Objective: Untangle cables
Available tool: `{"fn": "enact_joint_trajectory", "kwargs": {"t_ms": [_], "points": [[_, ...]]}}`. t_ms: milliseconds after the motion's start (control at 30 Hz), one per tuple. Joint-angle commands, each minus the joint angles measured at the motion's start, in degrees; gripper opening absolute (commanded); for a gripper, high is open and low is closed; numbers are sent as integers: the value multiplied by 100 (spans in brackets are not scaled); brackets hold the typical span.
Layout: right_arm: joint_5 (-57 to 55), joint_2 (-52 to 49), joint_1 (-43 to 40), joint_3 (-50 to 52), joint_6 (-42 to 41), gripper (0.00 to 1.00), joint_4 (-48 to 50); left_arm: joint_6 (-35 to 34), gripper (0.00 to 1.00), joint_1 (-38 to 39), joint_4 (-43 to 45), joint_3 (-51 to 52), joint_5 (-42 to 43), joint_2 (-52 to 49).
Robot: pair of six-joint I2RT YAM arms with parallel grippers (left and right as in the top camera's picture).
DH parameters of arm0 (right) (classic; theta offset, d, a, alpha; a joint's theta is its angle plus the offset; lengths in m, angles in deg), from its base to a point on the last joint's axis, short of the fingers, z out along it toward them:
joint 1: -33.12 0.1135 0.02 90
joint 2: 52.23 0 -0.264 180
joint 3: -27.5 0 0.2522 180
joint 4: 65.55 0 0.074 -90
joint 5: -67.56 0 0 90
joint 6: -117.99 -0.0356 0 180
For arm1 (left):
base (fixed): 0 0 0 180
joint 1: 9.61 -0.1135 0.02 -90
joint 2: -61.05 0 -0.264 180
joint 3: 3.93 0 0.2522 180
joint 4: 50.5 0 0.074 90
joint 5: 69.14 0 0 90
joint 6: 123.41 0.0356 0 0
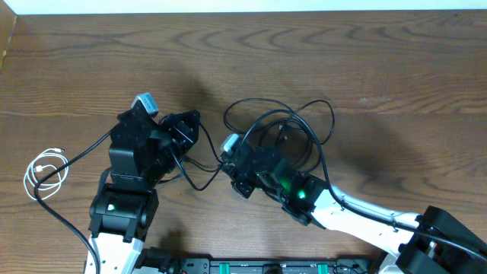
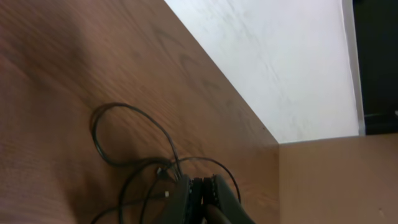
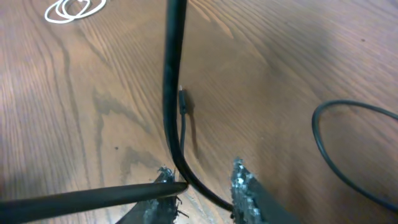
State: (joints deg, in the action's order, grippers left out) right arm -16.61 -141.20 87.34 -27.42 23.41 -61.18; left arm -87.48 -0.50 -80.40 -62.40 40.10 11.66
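Overhead: black cables (image 1: 308, 106) lie looped on the desk (image 1: 380, 76) at the tip of the right arm (image 1: 342, 207). The left arm (image 1: 133, 156) bends close beside, and a coiled white cable (image 1: 55, 156) lies well apart, far left.
Left wrist: left fingers (image 2: 199, 194) pressed together, black loops just ahead of them.
Right wrist: right fingers (image 3: 241, 186) spread, one black cable running between them.

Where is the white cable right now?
In the overhead view, the white cable lies coiled at the left side of the table, left of the left arm, with a black cable crossing its coil.
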Motion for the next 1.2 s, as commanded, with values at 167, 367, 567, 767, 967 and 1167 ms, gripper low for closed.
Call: {"fn": "enact_joint_trajectory", "kwargs": {"t_ms": [167, 367, 567, 767, 967, 1167], "points": [[76, 131, -46, -20, 37, 23, 140, -116, 8, -20, 234, -55, 686, 26], [4, 131, -107, -20, 37, 1, 153, -109, 8, -20, 249, -55, 750, 26], [42, 297, -208, -22, -184, 1, 107, 710, 8, -20, 59, -52, 33, -24], [13, 1054, -396, -101, -181, 1, -435, 1506, 46, -20, -999, -52, -1290, -236], [37, 1622, -688, -116, -404, 1, -962, 1506, 83, -20, -1622, -52, -1480, -662], [52, 1652, -833, -116, -837, 1, -1239, 1725, 91, -20, -1926, -52, -603, -1093]]}}
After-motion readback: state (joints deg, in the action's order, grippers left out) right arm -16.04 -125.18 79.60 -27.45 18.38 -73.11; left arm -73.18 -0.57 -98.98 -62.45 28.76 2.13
